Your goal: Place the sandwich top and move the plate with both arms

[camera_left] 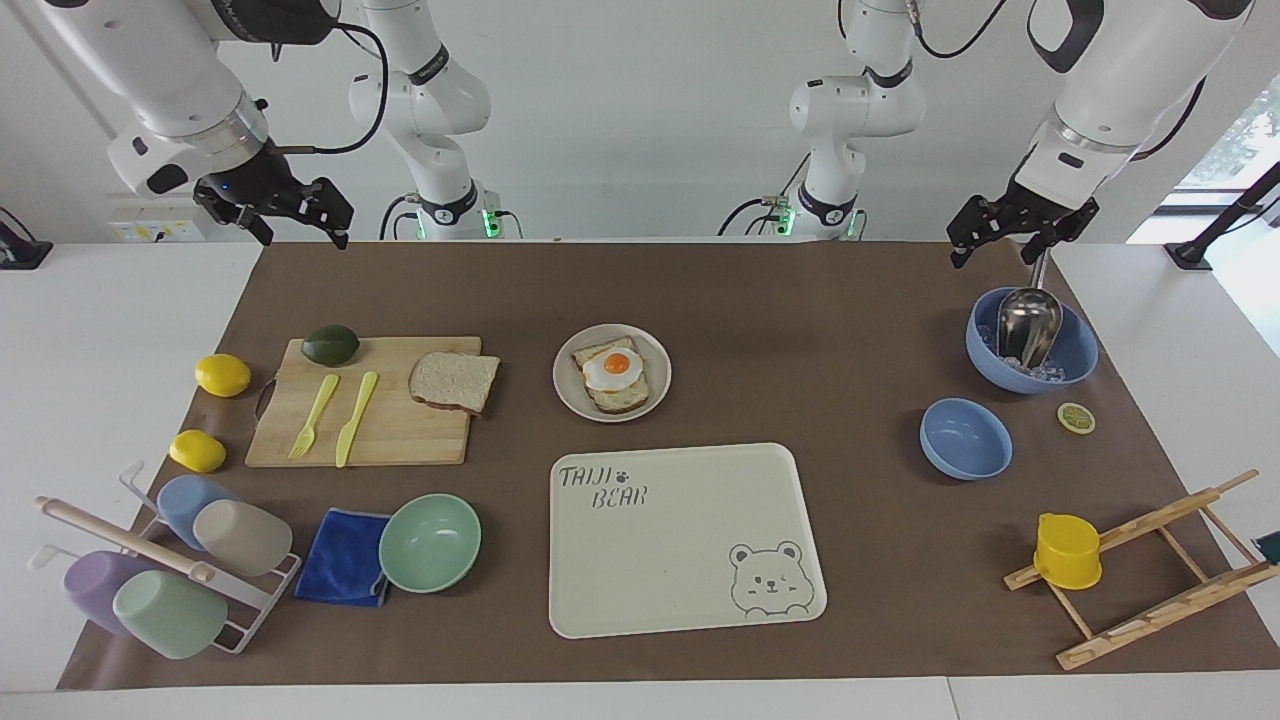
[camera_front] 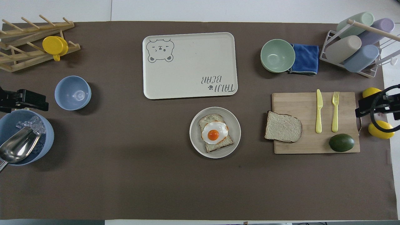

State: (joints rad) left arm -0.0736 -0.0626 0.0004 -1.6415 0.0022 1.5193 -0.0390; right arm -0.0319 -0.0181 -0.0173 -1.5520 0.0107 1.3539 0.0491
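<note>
The sandwich top, a speckled bread slice with a brown crust, lies on the wooden cutting board at the edge nearest the plate. The round pale plate sits mid-table with a toast slice topped by a fried egg. My right gripper hangs open in the air over the mat at the right arm's end. Above the ice bowl, my left gripper also stands open. Neither holds anything.
The cream bear tray lies farther from the robots than the plate. The board also carries a yellow knife, a fork and an avocado. Two lemons, a mint bowl, a blue cloth, a cup rack, a small blue bowl and a wooden rack ring the mat.
</note>
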